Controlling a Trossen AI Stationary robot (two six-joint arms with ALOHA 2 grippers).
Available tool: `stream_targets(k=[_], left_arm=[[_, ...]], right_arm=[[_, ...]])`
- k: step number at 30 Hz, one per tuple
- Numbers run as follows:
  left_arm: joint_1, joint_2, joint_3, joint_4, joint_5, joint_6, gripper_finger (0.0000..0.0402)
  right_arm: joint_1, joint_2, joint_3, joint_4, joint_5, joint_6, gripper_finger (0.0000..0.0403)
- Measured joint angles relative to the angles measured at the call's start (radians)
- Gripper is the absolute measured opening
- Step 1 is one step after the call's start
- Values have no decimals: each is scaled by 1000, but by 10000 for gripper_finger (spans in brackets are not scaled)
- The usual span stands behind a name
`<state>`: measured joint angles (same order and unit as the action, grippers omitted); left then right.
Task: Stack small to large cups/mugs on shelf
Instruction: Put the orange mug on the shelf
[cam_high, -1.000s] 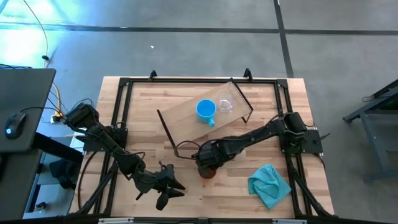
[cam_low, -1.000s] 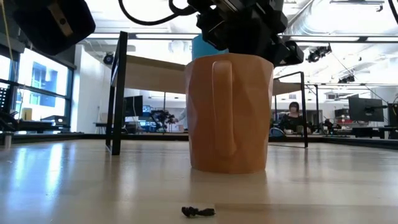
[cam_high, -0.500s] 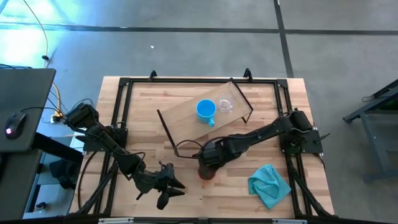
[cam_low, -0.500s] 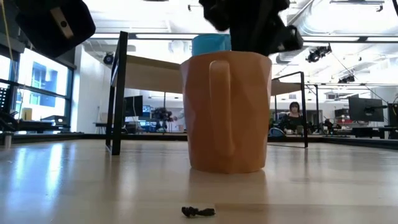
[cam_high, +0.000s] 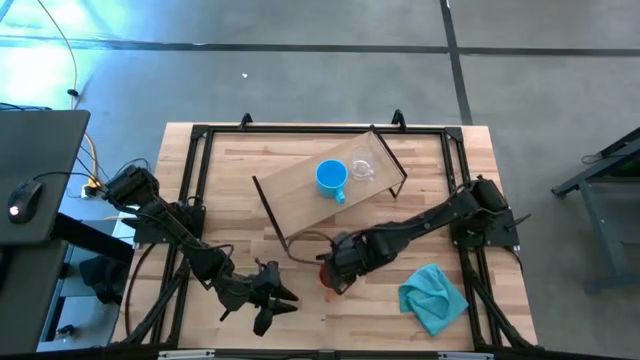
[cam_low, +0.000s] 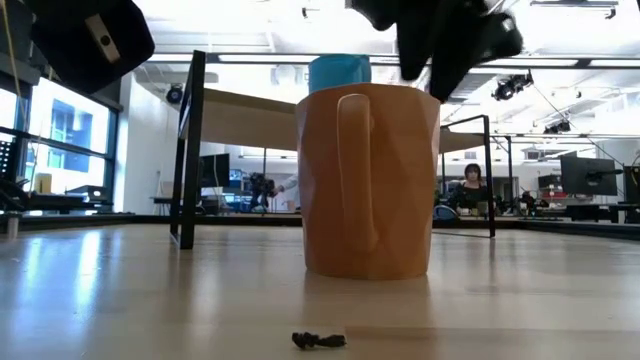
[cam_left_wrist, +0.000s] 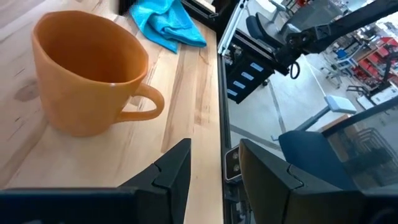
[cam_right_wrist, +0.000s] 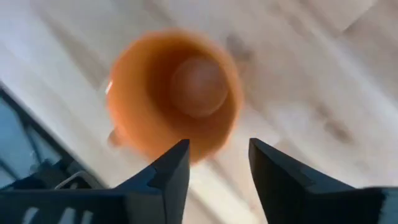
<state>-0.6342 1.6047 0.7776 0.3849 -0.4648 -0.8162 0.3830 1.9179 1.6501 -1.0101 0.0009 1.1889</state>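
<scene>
The orange-brown mug stands upright on the tabletop on its base, near the middle front, with its handle toward the near edge. It also shows in the left wrist view and from above in the right wrist view. My right gripper hangs open just above it, fingers pointing down and clear of the rim. My left gripper waits open to the mug's left, near the front edge. The blue mug and the clear cup stand side by side on the shelf.
A teal cloth lies crumpled at the front right of the table, and shows beyond the mug in the left wrist view. The shelf's black end frames stand behind the mug. A small dark scrap lies on the wood near the front edge.
My right gripper, down at the orange-brown mug's rim a second ago, has let go, risen clear of it and drifted toward the table's right. The mug stays upright on the table where it was.
</scene>
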Motion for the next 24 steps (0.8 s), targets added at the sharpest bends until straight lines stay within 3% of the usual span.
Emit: stream_targets(k=[8,12,17,24], left_arm=[[-1,0,0,-89,27,9,124],[-1,-1,0,-112,33,63,124],[0,-22,0,-155,74,139,124],[0,-32,0,-182,55,207,124]], right_arm=[[98,0,0,112,-7,223,186],[139,-1,0,244,79,346,186],[164,6,0,280,160,501,186],[170,60,0,338,142,587,186]])
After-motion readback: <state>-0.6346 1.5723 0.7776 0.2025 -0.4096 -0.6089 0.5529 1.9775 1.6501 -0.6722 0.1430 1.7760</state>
